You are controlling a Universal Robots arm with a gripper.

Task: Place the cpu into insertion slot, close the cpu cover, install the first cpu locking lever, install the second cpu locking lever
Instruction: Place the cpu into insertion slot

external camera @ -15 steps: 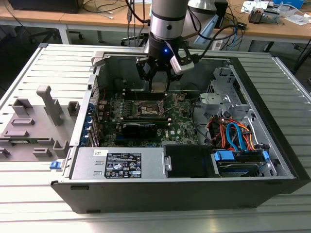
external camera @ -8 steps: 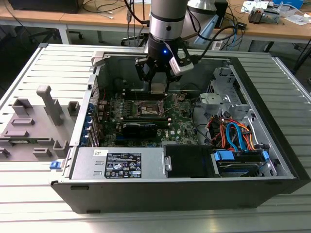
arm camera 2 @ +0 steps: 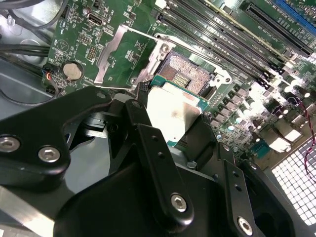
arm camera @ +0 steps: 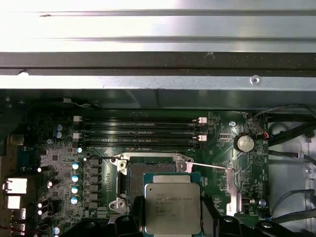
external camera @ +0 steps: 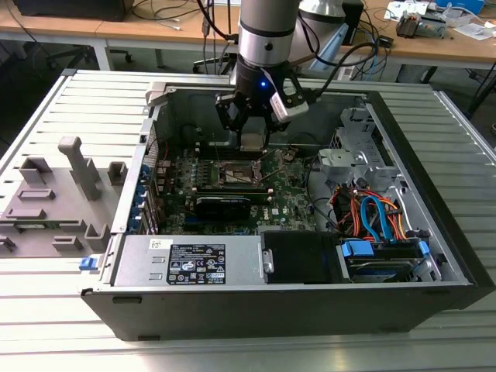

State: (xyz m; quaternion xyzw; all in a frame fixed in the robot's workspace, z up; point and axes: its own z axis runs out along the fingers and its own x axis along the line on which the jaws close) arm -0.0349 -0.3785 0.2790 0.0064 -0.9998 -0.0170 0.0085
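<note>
My gripper point(external camera: 252, 141) hangs inside the open computer case, shut on the cpu point(arm camera 2: 173, 114), a small square chip with a silvery top, held by its edges between the black fingers point(arm camera 2: 143, 126). In the first wrist view the cpu point(arm camera: 172, 207) hovers just above and slightly off the insertion slot point(arm camera: 132, 178), whose dark contact field point(arm camera 2: 190, 74) lies bare inside its silvery rim. The cpu cover point(arm camera 2: 106, 53) is swung open, standing up beside the slot. A thin locking lever point(arm camera: 210, 166) sticks out sideways from the slot's rim.
Long black memory slots point(arm camera: 143, 131) run close beside the socket, with a coin battery point(arm camera: 244, 143) near the cover. A black card point(external camera: 223, 203), the power supply point(external camera: 190, 260) and coloured cables point(external camera: 372, 213) fill the case. A grey fixture point(external camera: 54, 201) lies outside on the exterior view's left.
</note>
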